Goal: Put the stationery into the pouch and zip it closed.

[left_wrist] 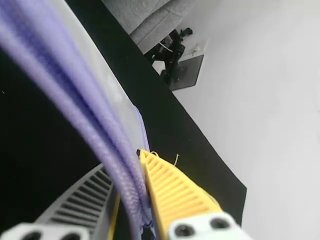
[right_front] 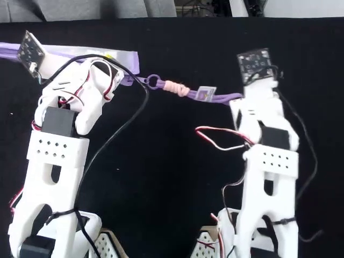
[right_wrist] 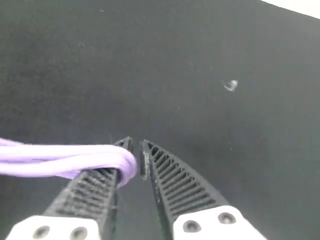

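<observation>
Left claw (left_wrist: 125, 162): two ribbed plastic fingers, one yellow, one grey, clamped on woven purple zip edge of one soft, translucent lilac pouch (right_front: 122, 57). Right claw (right_wrist: 136, 145): two black ribbed fingers, narrow, pinching one glossy purple cord loop (right_wrist: 60, 160). Pouch long axis in line with both claws. Cord taut between them, carrying one pink knot (right_front: 176, 87) and one small tag (right_front: 206, 93). Matte black desk (right_front: 172, 177) beneath.

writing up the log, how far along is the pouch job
The table looks empty beneath the pouch and its pull cord, so packing looks done. In hand: the left gripper is shut on the pouch, and the right gripper holds the cord taut. Left: finishing the zip; whether it's closed can't be seen.
</observation>
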Motion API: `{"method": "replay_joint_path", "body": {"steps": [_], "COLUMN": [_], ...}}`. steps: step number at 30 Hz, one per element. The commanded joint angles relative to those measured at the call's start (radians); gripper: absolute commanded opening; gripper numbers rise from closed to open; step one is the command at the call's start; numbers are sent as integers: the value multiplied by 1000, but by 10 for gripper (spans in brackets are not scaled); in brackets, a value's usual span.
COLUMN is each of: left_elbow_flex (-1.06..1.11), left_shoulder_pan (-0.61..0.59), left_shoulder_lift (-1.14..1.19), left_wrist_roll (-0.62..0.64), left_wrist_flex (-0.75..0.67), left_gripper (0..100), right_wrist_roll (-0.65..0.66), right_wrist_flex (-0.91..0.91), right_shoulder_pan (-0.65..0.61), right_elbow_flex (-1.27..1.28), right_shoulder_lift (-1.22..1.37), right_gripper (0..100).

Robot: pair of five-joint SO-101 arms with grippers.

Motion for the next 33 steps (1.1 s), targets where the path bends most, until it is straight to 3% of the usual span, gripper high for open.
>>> {"method": "replay_joint_path", "body": {"steps": [1,13,21,28,33], "left_elbow_flex": [-105,-136,-136,-136,-197], "left_shoulder_pan": [-67,-74,-77,-77,-73], "left_shoulder_lift": [-49,44,44,44,44], "left_wrist_roll": [-2,-2,-2,-2,-3], "left_wrist_flex": [-5,5,6,8,83], "left_gripper": [28,28,28,28,28], "right_wrist_roll": [9,81,150,143,140], "right_wrist_flex": [103,336,192,25,-28], "right_shoulder_pan": [157,226,315,313,264], "right_elbow_flex": [-64,-145,-25,54,54], "right_shoulder_lift": [-35,-280,-232,-105,18], "right_gripper": [11,11,11,11,11]}}
